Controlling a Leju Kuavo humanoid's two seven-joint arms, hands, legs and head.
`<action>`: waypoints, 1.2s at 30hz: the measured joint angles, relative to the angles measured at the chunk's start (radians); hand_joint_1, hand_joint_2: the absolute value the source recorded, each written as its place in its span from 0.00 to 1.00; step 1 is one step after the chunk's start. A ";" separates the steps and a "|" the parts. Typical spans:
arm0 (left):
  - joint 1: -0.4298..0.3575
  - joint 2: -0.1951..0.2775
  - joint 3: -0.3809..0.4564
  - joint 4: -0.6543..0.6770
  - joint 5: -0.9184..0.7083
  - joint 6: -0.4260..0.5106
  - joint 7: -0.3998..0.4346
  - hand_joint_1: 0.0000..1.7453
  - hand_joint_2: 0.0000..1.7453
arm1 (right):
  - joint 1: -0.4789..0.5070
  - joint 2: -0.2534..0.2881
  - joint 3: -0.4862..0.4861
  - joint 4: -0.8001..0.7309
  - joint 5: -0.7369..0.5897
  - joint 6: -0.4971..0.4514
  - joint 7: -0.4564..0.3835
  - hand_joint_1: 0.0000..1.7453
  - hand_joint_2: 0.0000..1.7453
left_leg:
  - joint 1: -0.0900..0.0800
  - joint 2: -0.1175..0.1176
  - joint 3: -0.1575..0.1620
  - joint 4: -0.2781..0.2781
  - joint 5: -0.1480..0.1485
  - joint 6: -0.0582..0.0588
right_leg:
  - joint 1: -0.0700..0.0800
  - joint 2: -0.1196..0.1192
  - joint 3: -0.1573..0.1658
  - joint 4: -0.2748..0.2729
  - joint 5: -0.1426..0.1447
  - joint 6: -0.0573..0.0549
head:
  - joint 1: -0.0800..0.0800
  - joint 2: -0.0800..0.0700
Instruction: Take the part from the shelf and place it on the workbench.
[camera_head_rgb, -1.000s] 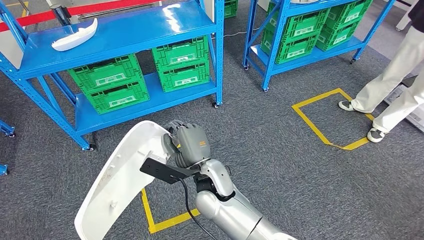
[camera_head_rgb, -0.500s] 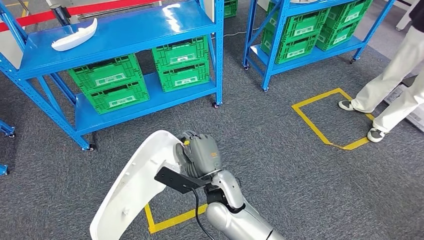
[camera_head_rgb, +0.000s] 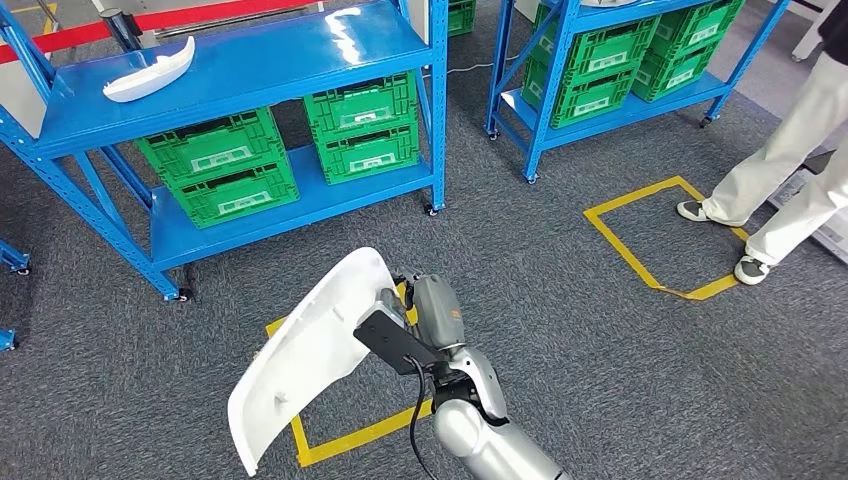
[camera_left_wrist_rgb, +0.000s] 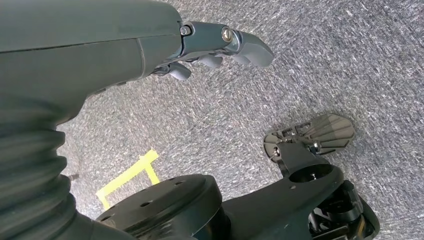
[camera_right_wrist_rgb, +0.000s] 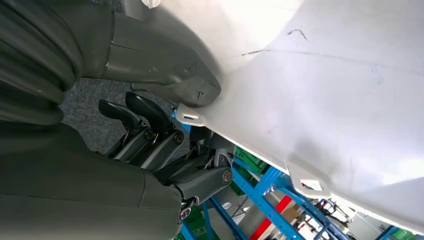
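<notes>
Moved: since the earlier head views the right hand (camera_head_rgb: 432, 312) and the white panel part (camera_head_rgb: 310, 355) it carries have swung to the right across the picture and turned, while shelves, crates and floor tape sit where they were.
Right hand: it holds the part by its upper edge; in the right wrist view the thumb (camera_right_wrist_rgb: 170, 70) lies on the white surface and the darker fingers (camera_right_wrist_rgb: 150, 132) curl behind the rim.
Left hand: it hangs over the grey carpet, fingers (camera_left_wrist_rgb: 240, 45) loosely extended and holding nothing.
Part position: in the air, near the robot, above the yellow floor tape (camera_head_rgb: 345, 440), well clear of the near blue shelf (camera_head_rgb: 235, 65).
Worktop: not to be seen here, so placing is likely some way off.
Risk, slip: the part is long and gripped at one end only; its hanging weight could lever it out of the fingers on a quick turn.
Risk, collision: the low end could strike a shelf post or the robot's own body while walking.
Risk, person: a person (camera_head_rgb: 790, 150) stands far right beside a taped square.
Crates, near shelf: four green crates (camera_head_rgb: 215, 165), contents hidden.
Crates, far-right shelf: more green crates (camera_head_rgb: 615, 55), contents hidden.
Shelf top: a smaller white part (camera_head_rgb: 150, 72) lies at its left.
</notes>
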 joint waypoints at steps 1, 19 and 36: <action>0.000 0.000 0.000 0.000 0.000 0.000 0.000 0.00 1.00 | 0.001 0.000 -0.002 -0.001 0.000 0.000 0.001 1.00 1.00 | 0.000 0.000 0.000 0.000 0.000 0.001 | -0.001 0.000 0.000 0.000 0.000 0.000 | 0.000 0.000; 0.010 0.011 0.000 0.006 0.004 0.000 -0.022 0.00 1.00 | 0.022 -0.003 -0.033 -0.013 0.011 0.000 0.012 1.00 1.00 | 0.005 -0.022 -0.001 -0.008 0.003 0.039 | -0.010 -0.003 -0.079 0.232 -0.166 0.042 | 0.004 0.000; 0.016 0.011 0.001 0.015 0.006 0.000 -0.019 0.00 1.00 | 0.041 -0.010 -0.048 -0.018 0.016 -0.002 0.006 1.00 1.00 | 0.007 -0.012 -0.120 0.314 -0.160 -0.022 | -0.001 -0.047 0.028 0.021 -0.046 -0.031 | -0.009 0.000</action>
